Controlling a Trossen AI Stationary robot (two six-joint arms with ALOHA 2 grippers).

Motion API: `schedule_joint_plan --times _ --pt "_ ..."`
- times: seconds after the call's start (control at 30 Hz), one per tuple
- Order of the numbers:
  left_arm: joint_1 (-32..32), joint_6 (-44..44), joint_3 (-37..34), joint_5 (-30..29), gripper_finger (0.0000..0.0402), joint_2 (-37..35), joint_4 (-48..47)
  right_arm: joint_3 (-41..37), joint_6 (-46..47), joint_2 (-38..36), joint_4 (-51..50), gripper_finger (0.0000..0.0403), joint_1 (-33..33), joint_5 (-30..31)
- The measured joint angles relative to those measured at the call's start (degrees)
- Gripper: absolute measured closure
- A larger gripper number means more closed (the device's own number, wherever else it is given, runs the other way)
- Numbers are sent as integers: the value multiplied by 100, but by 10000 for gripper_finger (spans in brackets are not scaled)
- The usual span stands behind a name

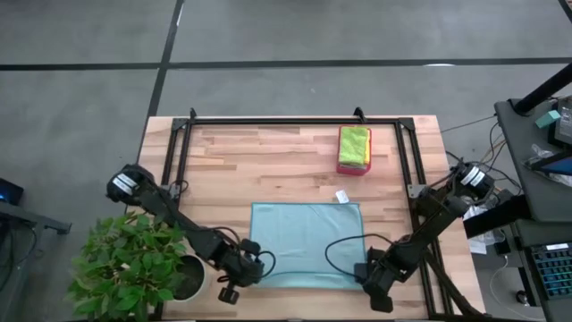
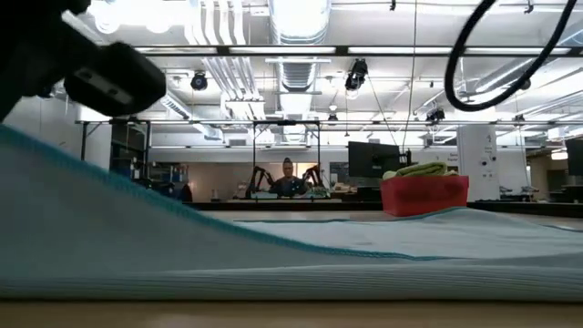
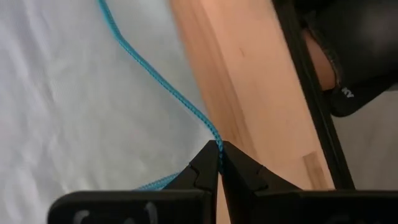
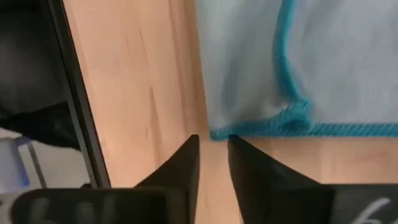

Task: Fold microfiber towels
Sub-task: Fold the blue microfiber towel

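A light blue microfiber towel (image 1: 306, 243) with a teal hem lies spread on the wooden table, near the front edge. My left gripper (image 1: 255, 268) is shut on its near left corner, and in the low view the cloth (image 2: 82, 200) rises toward that side. My right gripper (image 4: 213, 142) stands at the near right corner (image 4: 219, 132), its fingers a little apart with bare table between them. Lime green and yellow towels (image 1: 354, 143) lie stacked in a pink-red tray (image 1: 350, 168) at the far right. My left gripper pinches the towel's near left corner at the teal hem (image 3: 210, 132) between its two shut fingers, slanting down onto it. That corner is raised off the table while the rest of the towel lies flat. My right gripper: whether its fingertips touch the near right corner, I cannot tell.
A dark metal frame (image 1: 295, 119) runs along the table's far, left and right sides. A potted green plant (image 1: 134, 259) stands at the near left corner. A white tag (image 1: 340, 196) sticks out at the towel's far right corner. Bare wood lies between towel and tray.
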Motion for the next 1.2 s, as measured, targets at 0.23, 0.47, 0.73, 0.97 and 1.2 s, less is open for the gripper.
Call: schedule_joint_plan --times 0.23,0.47,0.73,0.97,1.2 --pt "-8 -264 0 123 402 134 -4 2 -164 -337 -565 265 13 247" --pt "-8 -261 2 126 402 132 8 -6 -430 -535 -793 227 -71 1216" --pt "-1 -261 -9 126 402 128 7 -247 -888 -498 -261 217 -181 1523" --pt "-1 -261 -9 127 402 123 7 -542 -1009 -498 557 240 -179 1509" --pt "-1 -261 -11 126 402 123 5 -577 -1014 -402 651 288 -179 1506"
